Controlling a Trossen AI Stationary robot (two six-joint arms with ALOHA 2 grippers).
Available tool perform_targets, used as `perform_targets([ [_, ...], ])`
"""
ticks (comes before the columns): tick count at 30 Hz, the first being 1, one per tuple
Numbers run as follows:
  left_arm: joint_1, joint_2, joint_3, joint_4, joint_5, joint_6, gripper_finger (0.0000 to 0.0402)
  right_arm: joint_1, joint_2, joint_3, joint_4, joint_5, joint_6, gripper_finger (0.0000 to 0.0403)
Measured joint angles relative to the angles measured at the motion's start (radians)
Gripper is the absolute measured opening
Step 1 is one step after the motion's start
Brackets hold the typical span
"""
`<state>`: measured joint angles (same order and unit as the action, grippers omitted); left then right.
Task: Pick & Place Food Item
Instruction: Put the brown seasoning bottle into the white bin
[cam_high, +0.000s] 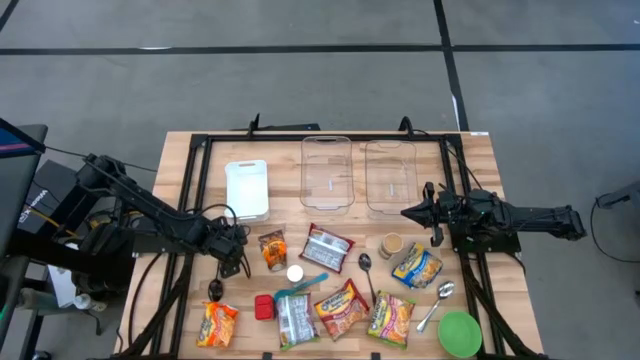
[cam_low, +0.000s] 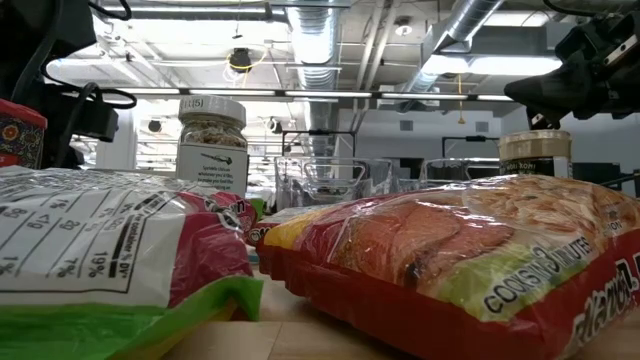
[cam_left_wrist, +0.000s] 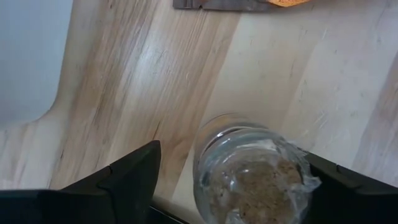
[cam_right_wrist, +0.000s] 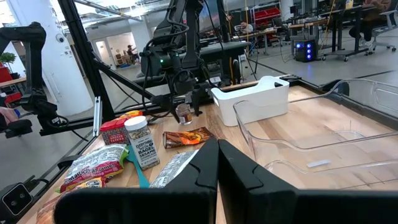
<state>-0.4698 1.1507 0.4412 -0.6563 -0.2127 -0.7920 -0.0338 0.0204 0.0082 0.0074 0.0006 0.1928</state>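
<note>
A small clear glass jar (cam_left_wrist: 252, 180) with brown contents stands on the wooden table (cam_left_wrist: 143, 81), left of the food packets. My left gripper (cam_high: 233, 262) points down over it, open, with one finger on each side of the jar. A strip of bare wood shows between one finger (cam_left_wrist: 134, 177) and the glass. The right wrist view shows the same jar (cam_right_wrist: 183, 114) under that gripper. My right gripper (cam_high: 408, 212) waits shut and level at the table's right, near the clear bins.
Two clear bins (cam_high: 326, 172) (cam_high: 390, 175) and a white bin (cam_high: 247, 188) stand at the far side. Several noodle and snack packets (cam_high: 340, 308), a white-lidded seasoning jar (cam_high: 295, 272), a brown jar (cam_high: 391, 245), spoons (cam_high: 366, 263) and a green bowl (cam_high: 459, 333) fill the near middle and right.
</note>
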Motion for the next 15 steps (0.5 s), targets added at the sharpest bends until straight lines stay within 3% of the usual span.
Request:
perform_targets([
  [11, 0.0, -0.001, 0.0, 0.0, -0.002, -0.001, 0.0195, 0.0, 0.0, 0.0, 0.0, 0.0, 0.0, 0.0],
  [15, 0.0, -0.001, 0.0, 0.0, -0.004, 0.0, 0.0184, 0.0, 0.0, 0.0, 0.0, 0.0, 0.0, 0.0],
])
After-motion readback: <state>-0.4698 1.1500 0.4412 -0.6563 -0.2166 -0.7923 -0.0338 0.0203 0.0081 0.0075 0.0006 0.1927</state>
